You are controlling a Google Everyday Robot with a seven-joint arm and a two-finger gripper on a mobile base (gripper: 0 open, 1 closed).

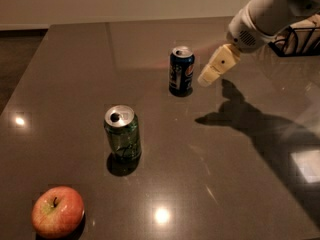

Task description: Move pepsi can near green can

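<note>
- Two cans stand apart: pepsi can (181, 70), green can (122, 132).
- My gripper (205, 79) hovers just beside the pepsi can, not touching.
- Its state: cannot tell.

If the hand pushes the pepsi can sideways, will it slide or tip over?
Likely slides: the pepsi can stands upright on a glossy table. A high push might tip it, being tall and narrow; then it would roll. The hand hovers beside it, not touching.
</note>
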